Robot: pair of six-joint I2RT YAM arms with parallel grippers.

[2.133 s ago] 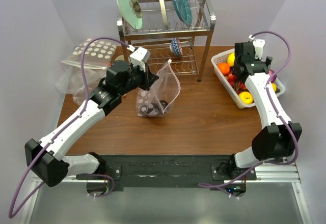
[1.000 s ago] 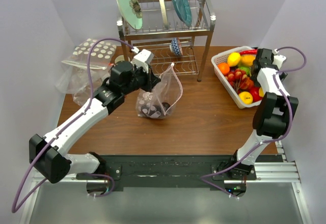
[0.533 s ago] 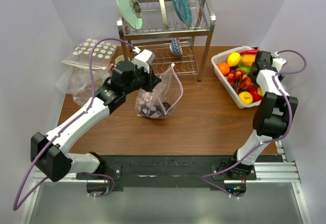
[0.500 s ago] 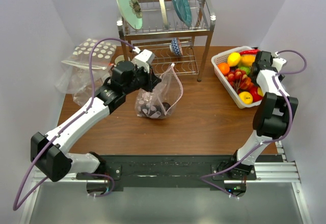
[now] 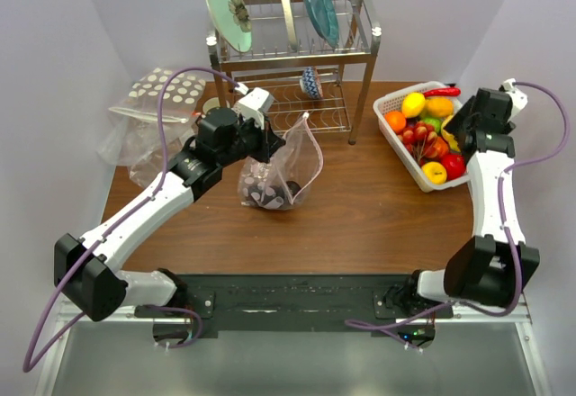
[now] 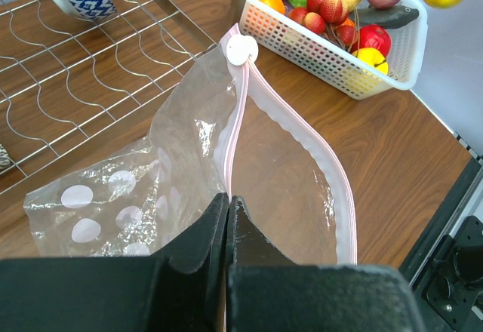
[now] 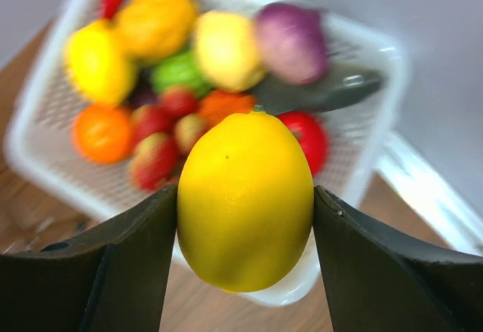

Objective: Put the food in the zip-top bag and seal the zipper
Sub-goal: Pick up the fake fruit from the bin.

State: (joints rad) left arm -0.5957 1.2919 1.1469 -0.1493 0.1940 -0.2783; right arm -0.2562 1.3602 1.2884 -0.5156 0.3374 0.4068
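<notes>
My left gripper is shut on the near rim of the zip-top bag and holds it upright with its mouth open. In the left wrist view the jaws pinch the pink zipper below its white slider. Dark purple pieces lie in the bag's bottom. My right gripper is shut on a yellow lemon and holds it above the white basket. The basket holds more food: a lemon, an orange and red berries.
A metal dish rack with plates and a blue-patterned bowl stands at the back behind the bag. A polka-dot bag and clear plastic bags lie at the back left. The basket sits at the table's right edge.
My right gripper has lifted out of the basket with the lemon in it, and its wrist has swung to the right. My left gripper still holds the bag in the same place.
</notes>
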